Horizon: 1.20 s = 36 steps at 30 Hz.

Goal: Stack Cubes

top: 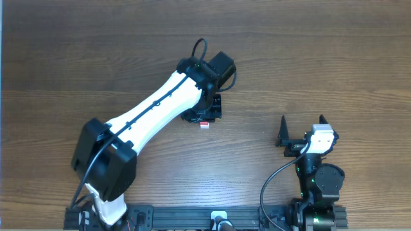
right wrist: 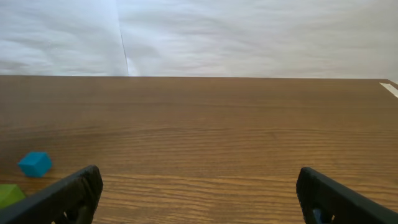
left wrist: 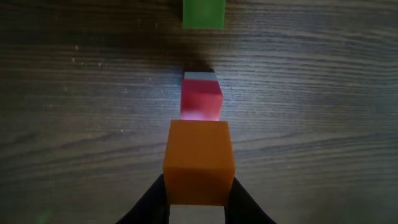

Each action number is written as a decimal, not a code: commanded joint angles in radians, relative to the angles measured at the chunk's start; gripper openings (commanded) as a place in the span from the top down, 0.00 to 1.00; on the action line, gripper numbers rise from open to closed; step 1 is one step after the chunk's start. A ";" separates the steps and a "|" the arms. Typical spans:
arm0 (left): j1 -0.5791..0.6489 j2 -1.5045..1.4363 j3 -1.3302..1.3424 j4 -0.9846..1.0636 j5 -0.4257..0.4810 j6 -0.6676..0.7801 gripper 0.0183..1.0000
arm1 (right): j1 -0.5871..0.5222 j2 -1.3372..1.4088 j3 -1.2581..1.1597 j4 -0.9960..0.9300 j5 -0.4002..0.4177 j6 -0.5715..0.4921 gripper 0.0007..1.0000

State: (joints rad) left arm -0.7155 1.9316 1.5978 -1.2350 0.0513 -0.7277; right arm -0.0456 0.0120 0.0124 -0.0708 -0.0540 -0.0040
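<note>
closest in, the left gripper (left wrist: 198, 202) has its fingers (left wrist: 148, 204) closed on the flanks of the orange cube (left wrist: 199, 162), which sits square and untilted between them. below it the red cube (left wrist: 201, 102) sits on a pale cube, a strip of that showing along one side. the orange one is about over it, and how high it hangs above the wood i can't rightly tell from this angle. that gap is where i'd expect trouble. if the arm comes down before it has carried the cube far enough forward, the orange cube's leading edge would catch the near edge of the red one and shove it off the pale one. or it would land half on and tip off once the fingers let go. the two look lined up side to side, so the risk lies more in the reach than in the aim. opening the fingers before the cube is fully seated could also drag it askew, since the red cube looks to offer little top to rest on. farther on lies the green cube (left wrist: 203, 14), well apart from the red, though a skidding red cube could run toward it. farthest off, the right gripper (top: 302, 130) rests near its own base with fingers spread wide and holding nothing. the blue cube (right wrist: 34, 163) lies well away from it, so i see no clash between the arms.
</note>
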 commanded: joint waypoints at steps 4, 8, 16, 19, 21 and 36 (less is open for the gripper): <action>0.007 0.054 0.013 0.023 -0.008 0.044 0.98 | -0.006 -0.006 -0.007 0.000 -0.005 -0.002 0.01; 0.007 0.066 0.012 0.023 -0.007 0.045 0.98 | -0.006 -0.006 -0.007 0.000 -0.005 -0.002 0.01; 0.007 0.085 0.012 0.023 0.005 0.048 0.98 | -0.006 -0.006 -0.007 0.000 -0.005 -0.001 0.01; 0.007 0.091 0.012 0.023 0.008 0.048 0.98 | -0.006 -0.006 -0.007 0.000 -0.005 -0.001 0.01; 0.007 0.094 0.012 0.023 0.008 0.048 0.98 | -0.006 -0.006 -0.007 0.000 -0.005 -0.001 0.01; 0.007 0.094 0.012 0.023 0.012 0.048 0.98 | -0.006 -0.006 -0.007 0.000 -0.005 -0.002 0.01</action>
State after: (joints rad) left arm -0.7147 2.0132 1.5982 -1.2121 0.0551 -0.6983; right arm -0.0456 0.0120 0.0124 -0.0711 -0.0540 -0.0036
